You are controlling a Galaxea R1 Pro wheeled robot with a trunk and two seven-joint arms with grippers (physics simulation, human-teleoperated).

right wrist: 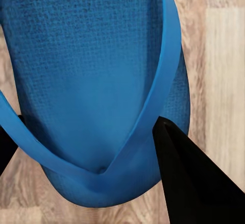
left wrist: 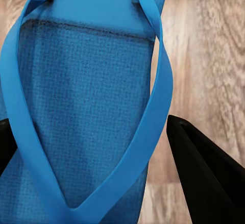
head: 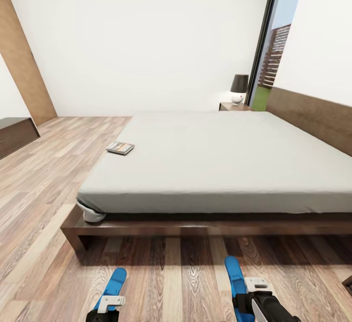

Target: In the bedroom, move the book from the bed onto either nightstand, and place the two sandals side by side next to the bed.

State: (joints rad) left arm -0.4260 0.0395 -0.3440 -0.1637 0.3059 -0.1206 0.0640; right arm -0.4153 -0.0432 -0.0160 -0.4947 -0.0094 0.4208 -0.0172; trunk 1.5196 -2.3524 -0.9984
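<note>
The book [head: 120,148] lies flat on the pale-grey mattress, near the left edge of the bed [head: 215,224]. Beyond the bed's far corner stands a nightstand [head: 233,107]. In front of the bed's near side are two blue sandals, one on the left [head: 113,283] and one on the right [head: 234,273], both pointing away from the bed. My left gripper [head: 108,305] holds the left sandal [left wrist: 87,81], its black fingers [left wrist: 204,178] set wide against the straps. My right gripper [head: 254,290] grips the right sandal [right wrist: 92,55] the same way, with one finger [right wrist: 194,178] against the strap. Whether the soles touch the floor is unclear.
A lamp [head: 238,88] stands on the nightstand beside a tall window [head: 276,43]. A long low dark cabinet [head: 14,136] and a brown door [head: 22,62] are at the left. The headboard [head: 313,116] runs along the right wall. Wood floor lies between me and the bed.
</note>
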